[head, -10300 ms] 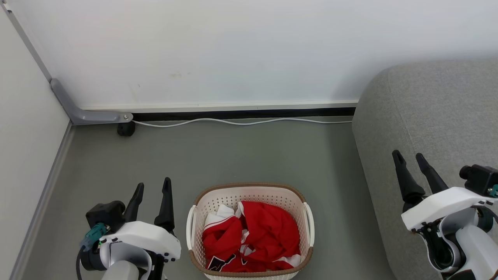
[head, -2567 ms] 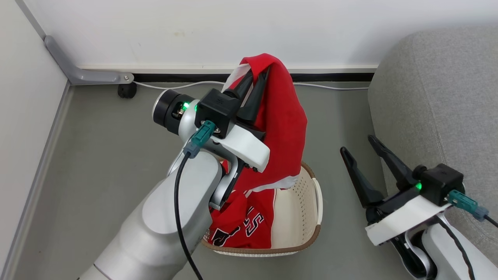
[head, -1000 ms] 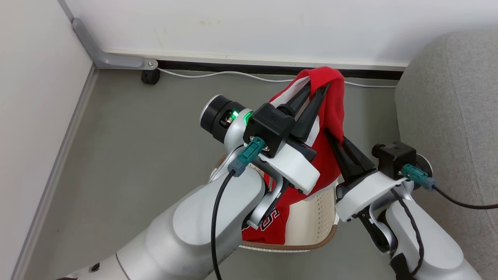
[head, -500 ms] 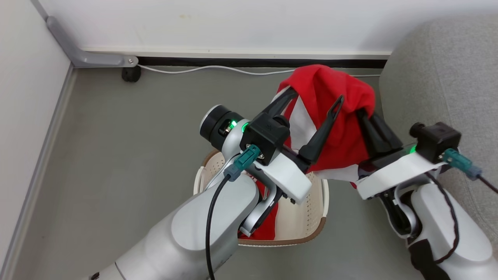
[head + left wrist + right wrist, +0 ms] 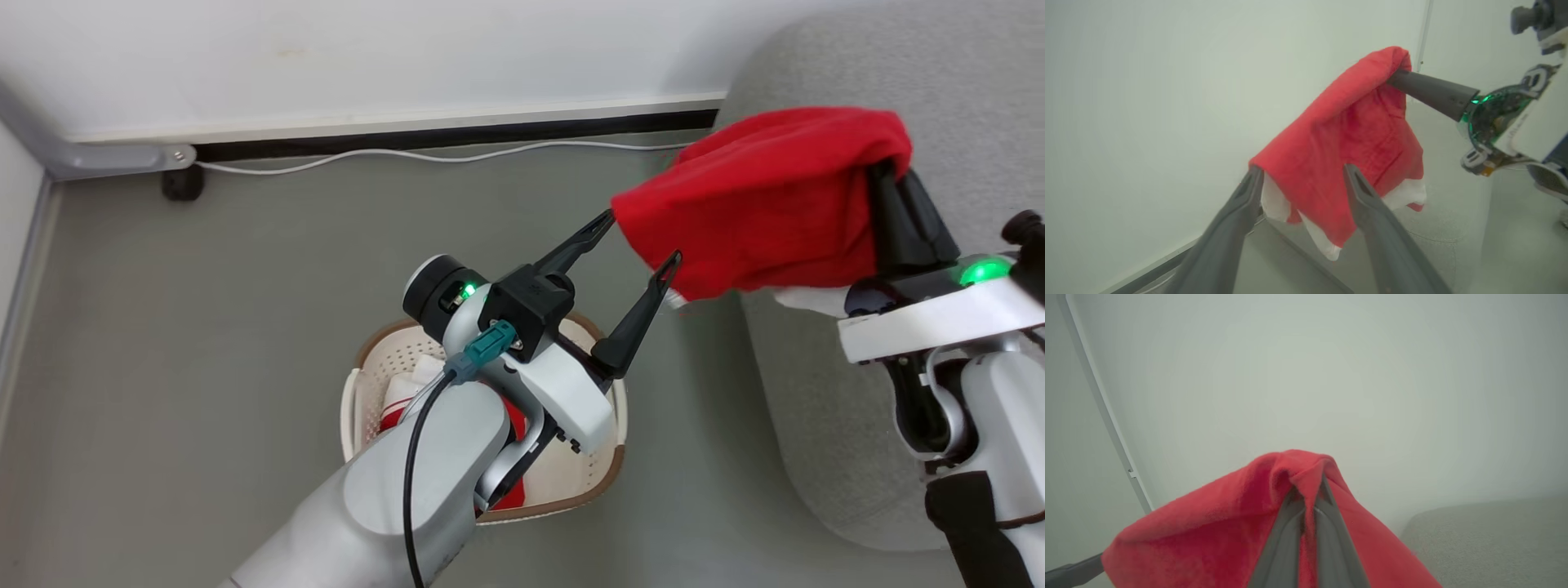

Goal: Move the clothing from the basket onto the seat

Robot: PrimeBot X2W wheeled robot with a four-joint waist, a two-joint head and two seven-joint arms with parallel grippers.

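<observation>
A red garment of the clothing [image 5: 767, 196] hangs in the air, held by my right gripper over the seat's edge. My right gripper [image 5: 886, 175] is shut on its right end; the right wrist view shows the fingers pinching a fold [image 5: 1310, 494]. My left gripper [image 5: 641, 238] is open, its fingertips at the garment's left end [image 5: 1355, 134], where white trim hangs down. The cream basket [image 5: 357, 392] sits on the floor under my left arm, with more red and white clothing [image 5: 393, 412] inside, partly hidden. The grey seat [image 5: 963, 90] fills the right side.
A white cable [image 5: 424, 155] runs along the foot of the white wall. A grey metal bracket [image 5: 106, 155] with a black caster [image 5: 181, 184] stands at the far left. Grey floor [image 5: 204, 327] lies left of the basket.
My left gripper has opened and let go of the red garment. My right gripper, shut on it, has carried it right towards the seat. The head camera has turned right.
</observation>
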